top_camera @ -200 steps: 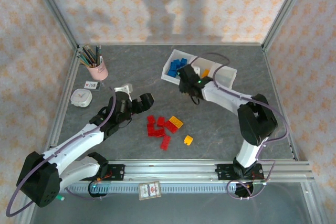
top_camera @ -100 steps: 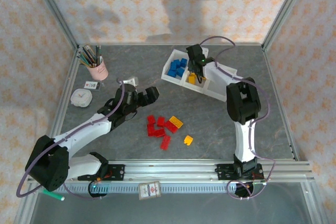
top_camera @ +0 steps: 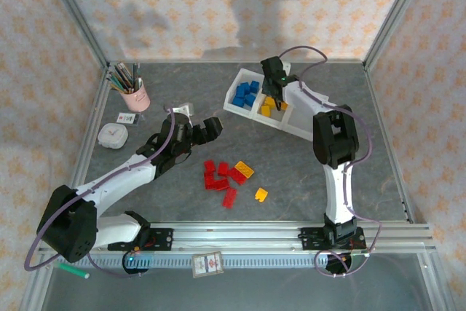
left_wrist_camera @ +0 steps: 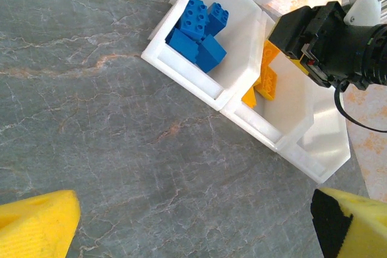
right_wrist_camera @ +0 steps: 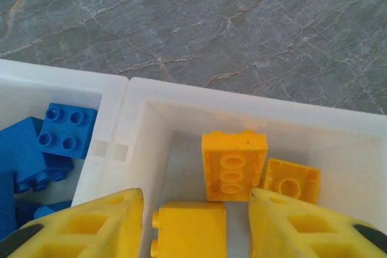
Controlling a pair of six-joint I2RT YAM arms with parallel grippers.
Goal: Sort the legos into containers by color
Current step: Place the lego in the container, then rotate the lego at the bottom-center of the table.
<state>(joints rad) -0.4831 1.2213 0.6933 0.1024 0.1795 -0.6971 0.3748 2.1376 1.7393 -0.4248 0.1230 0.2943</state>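
My right gripper (right_wrist_camera: 195, 200) hangs open over the middle compartment of the white tray (top_camera: 302, 118). A yellow brick (right_wrist_camera: 187, 231) lies loose between its fingers, with a gap on each side. Two more yellow bricks (right_wrist_camera: 234, 164) lie just beyond it. Blue bricks (right_wrist_camera: 63, 130) fill the left compartment (left_wrist_camera: 196, 31), and the right compartment (left_wrist_camera: 323, 143) holds nothing. On the table, several red bricks (top_camera: 218, 176) lie in a cluster with a yellow-orange one (top_camera: 244, 171); another yellow-orange brick (top_camera: 261, 194) lies apart. My left gripper (top_camera: 206, 130) hovers open and holds nothing, above and left of that cluster.
A pink pencil cup (top_camera: 133, 92) stands at the back left, with a small card (top_camera: 128, 117) and a round white object (top_camera: 113, 136) near it. A metal rail (top_camera: 291, 234) runs along the front edge. Frame posts rise at the back corners.
My right arm swung from the tray's front edge to over the middle compartment, and its jaws have parted around the yellow brick. My left arm shifted a little towards the back.
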